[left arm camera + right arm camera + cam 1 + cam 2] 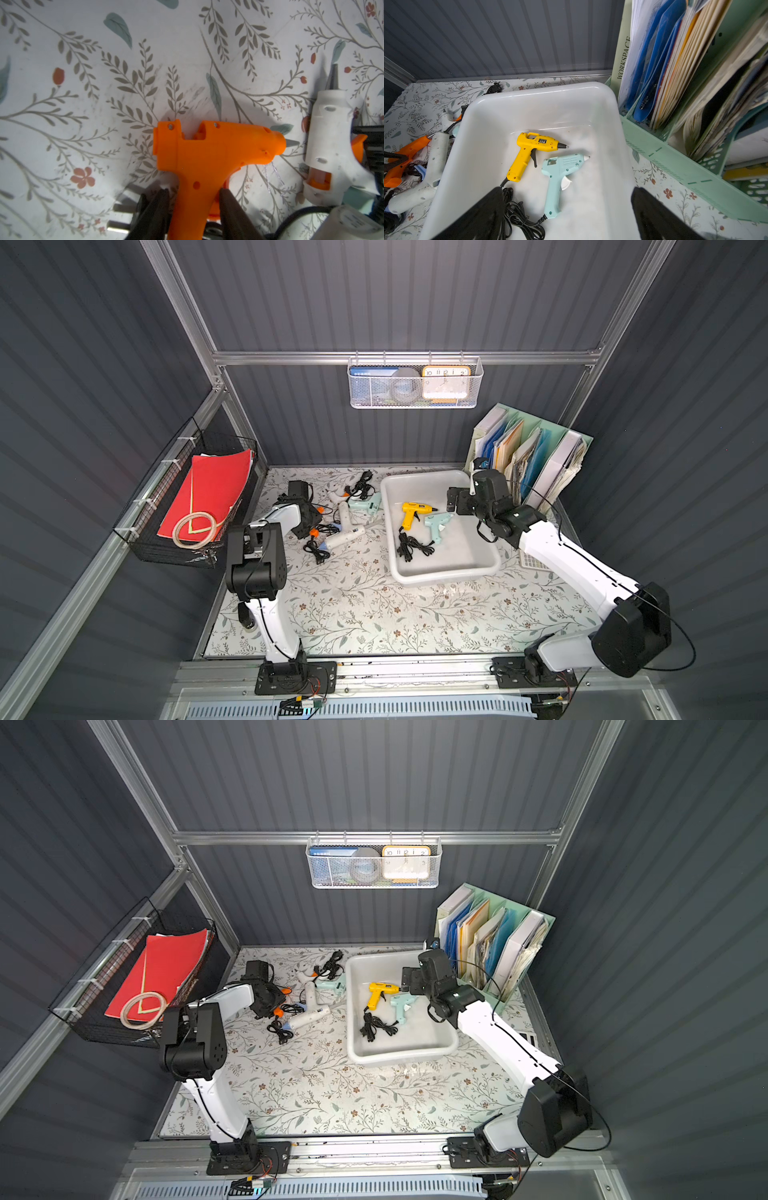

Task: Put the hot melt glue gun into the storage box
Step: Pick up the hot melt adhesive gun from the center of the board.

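An orange hot melt glue gun (209,151) lies on the flowered table, nozzle toward a white glue gun (330,141). My left gripper (194,193) is open around its handle, one finger to each side. In both top views only orange bits (320,509) (286,991) show beside the left gripper (305,518). The storage box (446,572) (399,1054) (542,89) holds a yellow gun (411,512) (533,149) and a pale teal gun (436,524) (560,172) with their black cords. My right gripper (455,501) (566,193) hangs open over the box's right side, holding nothing.
More glue guns, two white (345,537) and one teal (365,504), lie with tangled cords between the left gripper and the box. A green file rack (536,456) stands close behind the right arm. A black wire basket (195,506) hangs left, a white mesh basket (415,383) on the back wall.
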Controlling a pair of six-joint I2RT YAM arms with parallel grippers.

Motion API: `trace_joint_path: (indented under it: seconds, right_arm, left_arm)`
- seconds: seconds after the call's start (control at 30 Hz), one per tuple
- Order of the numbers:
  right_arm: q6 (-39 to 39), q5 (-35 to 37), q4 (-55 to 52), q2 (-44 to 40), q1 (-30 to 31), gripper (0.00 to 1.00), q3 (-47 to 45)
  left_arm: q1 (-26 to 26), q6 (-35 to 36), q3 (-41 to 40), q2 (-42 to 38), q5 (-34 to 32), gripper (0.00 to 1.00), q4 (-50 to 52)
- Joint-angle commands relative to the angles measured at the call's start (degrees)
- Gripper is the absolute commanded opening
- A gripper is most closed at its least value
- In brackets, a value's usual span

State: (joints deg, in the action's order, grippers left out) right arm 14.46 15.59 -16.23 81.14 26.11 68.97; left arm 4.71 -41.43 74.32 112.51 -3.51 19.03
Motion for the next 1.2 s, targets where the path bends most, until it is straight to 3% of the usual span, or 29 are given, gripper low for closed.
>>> trace_joint_path:
  seconds: [0.0,0.3,0.47,0.8,1.1,1.17]
  right_arm:
    - [0.0,1.1,1.0,0.0,0.4,0.99,-0.1]
    - [-0.3,1.3,1.3,0.5,0.7,0.99,0.5]
    - [-0.9,1.7,1.5,0.6,1.0,0.99,0.9]
    - [-1.3,2.2,2.1,0.6,1.3,0.99,0.9]
    - [-1.2,2.3,1.9,0.0,1.3,0.99,0.2]
    - [-1.1,2.1,1.8,0.0,1.4,0.99,0.2]
  left_arm:
    - [-0.2,1.3,-0.1,2.9,1.1,0.45,3.2]
    - [-0.2,1.5,0.1,3.3,0.3,0.42,4.1]
    - [-0.5,2.2,0.2,2.7,0.3,0.58,5.9]
    - [-1.1,3.8,0.5,2.4,-2.0,0.57,9.2]
    - [-1.1,4.6,4.5,4.8,-0.8,0.76,9.5]
    - [-1.2,5.2,4.8,4.6,0.0,0.84,9.4]
